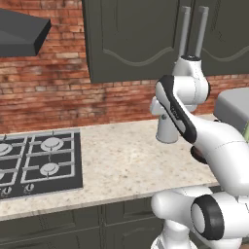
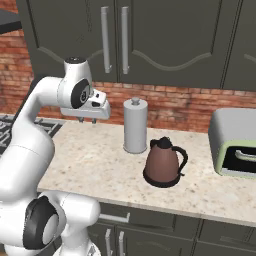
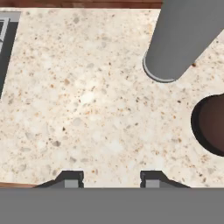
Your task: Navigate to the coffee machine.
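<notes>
The gripper [image 3: 111, 179] is hanging above the speckled counter [image 2: 95, 160], its fingers spread wide and holding nothing. Beyond it, a brown kettle [image 2: 163, 162] is sitting just beside a grey cylinder [image 2: 135, 125]. Farther right, a grey-green toaster [image 2: 234, 142] is standing near the brick wall [image 2: 175, 107].

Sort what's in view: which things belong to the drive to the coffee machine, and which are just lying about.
Job in hand:
- claw, open above the counter

Just lying about:
- grey cylinder
- brown kettle
- toaster
- stove
</notes>
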